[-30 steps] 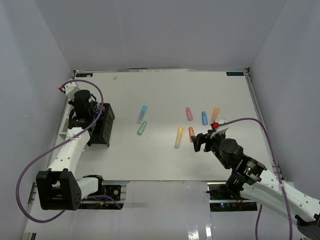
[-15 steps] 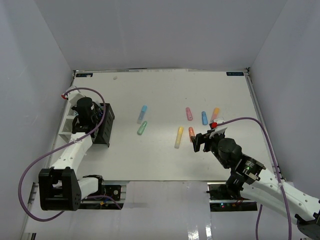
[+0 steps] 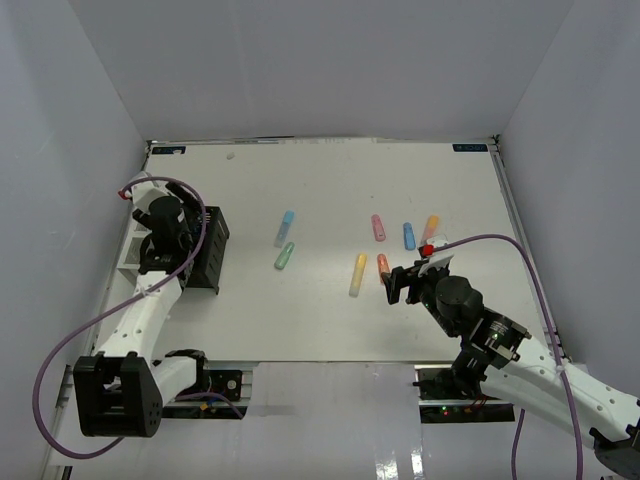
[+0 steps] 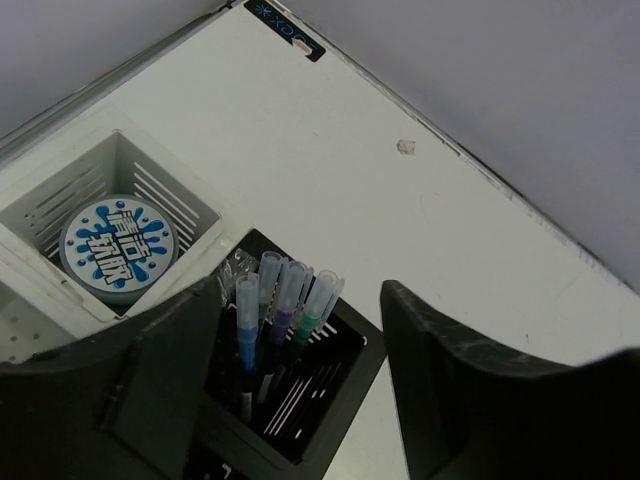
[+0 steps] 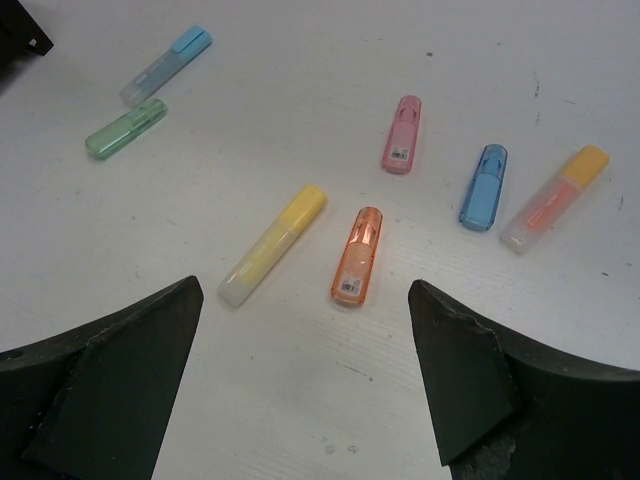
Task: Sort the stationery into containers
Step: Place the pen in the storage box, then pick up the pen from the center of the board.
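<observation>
My left gripper [image 4: 300, 390] hangs open over the black organizer [image 4: 340, 375], in which several thin pens [image 4: 285, 300] with clear caps stand upright; nothing is between its fingers. Beside the organizer, the white tray [image 4: 60, 200] holds the round blue-white roll [image 4: 117, 245] in one compartment. From above, this gripper [image 3: 157, 248] sits between the tray [image 3: 130, 262] and the organizer [image 3: 208, 250]. My right gripper [image 5: 305, 285] is open above the table, just short of the orange marker [image 5: 357, 255] and the yellow marker [image 5: 272, 245].
More markers lie loose on the table: light blue [image 5: 167, 65], green [image 5: 125, 128], pink [image 5: 402, 133], blue [image 5: 484, 186] and one with an orange-yellow cap [image 5: 555, 198]. Grey walls close in the table on three sides.
My left gripper was shut over the organizer and now stands open, and its wrist has shifted slightly towards the tray. The right arm has hardly moved.
</observation>
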Controlling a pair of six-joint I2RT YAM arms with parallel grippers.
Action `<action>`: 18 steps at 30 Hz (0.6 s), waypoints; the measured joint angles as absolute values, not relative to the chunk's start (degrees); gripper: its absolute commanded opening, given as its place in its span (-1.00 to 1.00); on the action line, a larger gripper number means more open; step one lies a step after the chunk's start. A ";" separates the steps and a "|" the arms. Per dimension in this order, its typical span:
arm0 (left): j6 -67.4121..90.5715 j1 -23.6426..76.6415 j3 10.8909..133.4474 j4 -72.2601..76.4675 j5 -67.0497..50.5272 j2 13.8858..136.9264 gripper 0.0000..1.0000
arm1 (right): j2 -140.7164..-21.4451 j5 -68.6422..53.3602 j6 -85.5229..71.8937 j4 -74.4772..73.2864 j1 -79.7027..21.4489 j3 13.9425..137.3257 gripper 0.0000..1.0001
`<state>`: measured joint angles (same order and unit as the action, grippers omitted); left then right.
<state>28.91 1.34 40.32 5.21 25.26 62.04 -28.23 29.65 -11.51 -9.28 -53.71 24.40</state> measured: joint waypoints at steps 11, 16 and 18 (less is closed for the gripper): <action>24.29 1.30 50.09 -8.64 5.41 57.47 0.96 | -39.70 29.61 -15.70 -17.52 -53.71 31.90 0.80; 23.29 2.09 47.68 -12.67 -6.70 55.31 0.96 | -48.58 29.43 -20.29 -20.97 -53.69 37.39 0.80; 23.11 2.81 46.52 -13.56 -10.07 55.33 0.96 | -53.19 29.39 -22.44 -21.56 -53.71 38.79 0.80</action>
